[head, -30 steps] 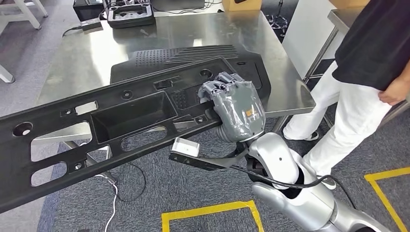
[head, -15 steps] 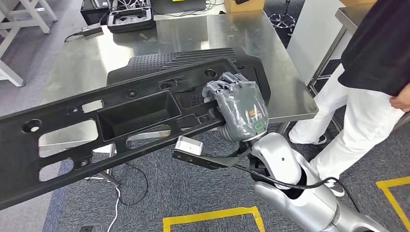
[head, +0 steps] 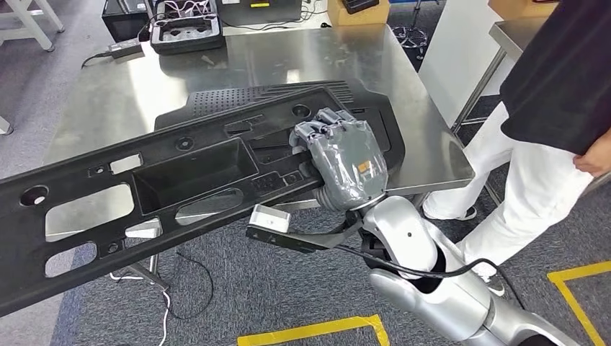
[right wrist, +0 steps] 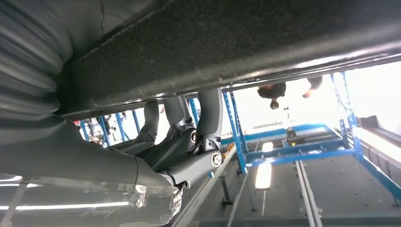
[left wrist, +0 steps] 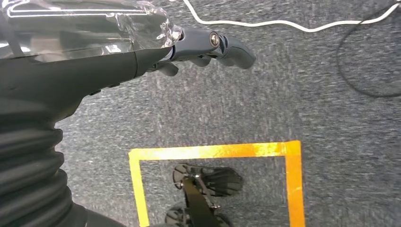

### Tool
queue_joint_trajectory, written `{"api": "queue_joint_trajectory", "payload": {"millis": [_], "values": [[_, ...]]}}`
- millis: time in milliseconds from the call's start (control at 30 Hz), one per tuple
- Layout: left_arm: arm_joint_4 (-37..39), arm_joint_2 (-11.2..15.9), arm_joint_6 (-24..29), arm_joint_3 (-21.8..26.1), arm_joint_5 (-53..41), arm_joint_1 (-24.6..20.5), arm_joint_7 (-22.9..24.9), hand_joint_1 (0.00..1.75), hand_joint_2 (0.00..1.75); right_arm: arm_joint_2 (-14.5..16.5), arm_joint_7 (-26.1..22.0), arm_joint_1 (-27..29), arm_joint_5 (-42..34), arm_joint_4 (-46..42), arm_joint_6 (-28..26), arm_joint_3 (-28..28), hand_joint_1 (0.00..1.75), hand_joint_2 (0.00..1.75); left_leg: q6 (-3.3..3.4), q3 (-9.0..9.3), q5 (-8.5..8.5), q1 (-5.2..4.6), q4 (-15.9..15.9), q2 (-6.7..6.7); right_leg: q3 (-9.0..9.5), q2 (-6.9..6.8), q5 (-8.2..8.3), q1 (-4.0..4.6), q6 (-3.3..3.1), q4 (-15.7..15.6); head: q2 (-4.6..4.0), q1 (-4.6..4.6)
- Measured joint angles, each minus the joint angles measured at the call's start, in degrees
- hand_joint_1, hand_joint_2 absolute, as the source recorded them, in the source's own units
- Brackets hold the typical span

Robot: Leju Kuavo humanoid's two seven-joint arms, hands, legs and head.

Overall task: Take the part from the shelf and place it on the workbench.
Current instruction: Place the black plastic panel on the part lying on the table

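The part (head: pixel 180 173) is a long black plastic panel with several cut-outs, slanting from the lower left up to the steel workbench (head: pixel 288 58). My right hand (head: pixel 346 162) grips its right end, which hangs over the bench's near edge, above a ribbed black panel (head: pixel 238 97) lying on the bench. From the right wrist, the fingers (right wrist: pixel 208 118) curl over the top of the part (right wrist: pixel 236 42). My left hand (left wrist: pixel 142 52) hangs over the carpet with its fingers (left wrist: pixel 222 45) stretched out and nothing in them.
A person (head: pixel 547 144) in white trousers stands close by the bench's right corner. A black case (head: pixel 184 29) and a cardboard box (head: pixel 357 11) sit at the far edge. Yellow tape (head: pixel 317 335) and white cable (head: pixel 166 310) lie on the carpet.
The whole view has shifted a little as the camera moved. My right hand keeps its grip, and the part's right end reaches slightly farther over the bench.
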Motion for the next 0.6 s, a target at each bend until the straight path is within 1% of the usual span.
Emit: {"api": "queue_joint_trajectory", "payload": {"millis": [33, 67, 100, 133, 167, 200, 233, 267, 300, 367, 433, 467, 500, 533, 567, 600], "values": [[0.00, 0.00, -0.02, -0.01, -0.01, -0.04, -0.01, 0.00, 1.75, 0.00, 0.00, 0.02, 0.01, 0.00, 0.01, 0.00, 1.75, 1.75, 0.25, 0.22, -0.19, -0.01, -0.04, 0.02, -2.09, -0.04, -1.44, -0.06, 0.17, 3.80, 0.00, 0.38], [0.00, 0.00, -0.07, -0.02, -0.01, -0.05, -0.01, 0.00, 1.75, 0.00, 0.00, 0.10, 0.00, 0.01, 0.01, 0.00, 1.75, 1.75, 0.40, 0.41, -0.41, -0.02, -0.02, 0.05, -4.57, -0.05, -2.67, -0.16, 0.32, 7.81, 0.00, 0.73], [0.00, 0.00, -0.14, -0.02, -0.02, -0.04, -0.01, 0.00, 1.75, -0.01, 0.01, 0.21, -0.01, 0.01, 0.02, 0.01, 1.75, 1.75, 0.47, 0.65, -0.64, -0.03, -0.01, 0.05, -6.70, -0.07, -3.12, -0.24, 0.43, 10.81, 0.00, 1.02], [0.00, 0.00, -0.22, -0.02, -0.02, -0.02, -0.01, 0.00, 1.75, -0.02, 0.01, 0.30, -0.01, 0.02, 0.03, 0.01, 1.75, 1.75, 0.45, 0.96, -0.93, -0.03, 0.00, 0.03, -7.93, -0.09, -2.37, -0.30, 0.47, 11.81, 0.00, 1.28], [0.00, 0.00, -0.29, -0.03, -0.03, 0.00, -0.01, 0.00, 1.75, -0.03, 0.01, 0.34, -0.01, 0.02, 0.04, 0.01, 1.75, 1.75, 0.39, 1.38, -1.26, -0.02, 0.01, -0.01, -8.03, -0.11, -0.44, -0.34, 0.43, 10.53, 0.00, 1.52], [0.00, 0.00, -0.33, -0.04, -0.04, 0.00, 0.00, 0.00, 1.75, -0.03, 0.01, 0.36, -0.01, 0.02, 0.05, 0.01, 1.75, 1.75, 0.27, 1.94, -1.65, -0.01, 0.02, -0.06, -7.01, -0.14, 2.35, -0.36, 0.30, 7.08, 0.00, 1.78], [0.00, 0.00, -0.36, -0.05, -0.05, 0.00, 0.00, 0.00, 1.75, -0.03, 0.00, 0.38, -0.01, 0.02, 0.05, 0.01, 1.75, 1.75, 0.08, 2.47, -2.07, -0.02, 0.01, -0.10, -5.53, -0.17, 4.69, -0.32, 0.14, 3.18, 0.00, 2.02], [0.00, 0.00, -0.36, -0.05, -0.06, -0.04, 0.01, 0.00, 1.75, -0.02, 0.01, 0.35, -0.01, 0.02, 0.04, 0.00, 1.75, 1.75, -0.21, 2.84, -2.46, -0.08, 0.08, -0.13, -4.14, -0.19, 6.26, -0.19, -0.03, -0.30, 0.00, 2.19], [0.00, 0.00, -0.37, -0.08, -0.08, -0.08, 0.01, 0.00, 1.75, -0.01, 0.01, 0.33, -0.02, 0.03, 0.04, 0.00, 1.75, 1.75, -0.50, 3.06, -2.76, -0.14, 0.08, -0.15, -3.21, -0.19, 6.93, -0.07, -0.26, -2.56, 0.00, 2.29], [0.00, 0.00, -0.37, -0.16, -0.10, -0.18, 0.02, 0.00, 1.75, 0.01, 0.04, 0.28, -0.01, 0.04, 0.05, -0.01, 1.75, 1.75, -1.14, 3.18, -3.07, -0.20, -0.08, -0.11, -2.78, -0.08, 6.48, 0.23, -0.78, -3.74, 0.00, 2.12], [0.00, 0.00, -0.37, -0.37, -0.12, -0.28, 0.01, 0.00, 1.75, 0.04, 0.06, 0.23, 0.02, 0.04, 0.05, -0.02, 1.75, 1.75, -1.82, 3.40, -3.60, -0.05, -0.20, -0.07, -2.32, -0.01, 6.34, 0.09, -1.36, -4.29, 0.00, 1.92], [0.00, 0.00, -0.37, -0.54, -0.13, -0.35, 0.01, 0.00, 1.75, 0.09, 0.07, 0.15, 0.02, 0.04, 0.04, -0.02, 1.75, 1.75, -2.14, 3.13, -4.21, 0.02, 0.78, -0.06, -1.89, -0.06, 6.28, -0.04, -1.65, -4.67, 0.00, 1.73], [0.00, 0.01, -0.37, -0.71, -0.13, -0.42, 0.00, 0.00, 1.75, 0.16, 0.07, 0.07, 0.02, 0.04, 0.04, -0.02, 1.75, 1.75, -2.39, 2.20, -5.25, 0.08, 2.93, -0.06, -1.39, -0.15, 6.19, -0.19, -1.93, -5.03, 0.00, 1.42], [0.00, 0.03, -0.37, -0.86, -0.13, -0.44, -0.01, 0.00, 1.75, 0.22, 0.07, 0.03, 0.01, 0.04, 0.04, -0.02, 1.75, 1.75, -2.58, 0.57, -6.52, 0.12, 6.38, -0.04, -0.97, -0.24, 5.97, -0.21, -2.18, -5.19, 0.00, 1.03], [0.00, 0.05, -0.37, -0.95, -0.13, -0.39, 0.00, 0.00, 1.75, 0.27, 0.07, 0.04, 0.01, 0.04, 0.05, -0.02, 1.75, 1.75, -2.72, -1.72, -7.81, 0.15, 10.40, -0.02, -0.63, -0.31, 5.69, -0.19, -2.40, -5.22, 0.00, 0.62], [0.00, 0.08, -0.37, -0.98, -0.12, -0.29, 0.01, 0.00, 1.75, 0.28, 0.07, 0.10, 0.00, 0.04, 0.06, -0.01, 1.75, 1.75, -2.83, -4.00, -8.72, 0.18, 14.02, -0.02, -0.31, -0.33, 5.39, -0.18, -2.51, -5.22, 0.00, 0.32]]}}
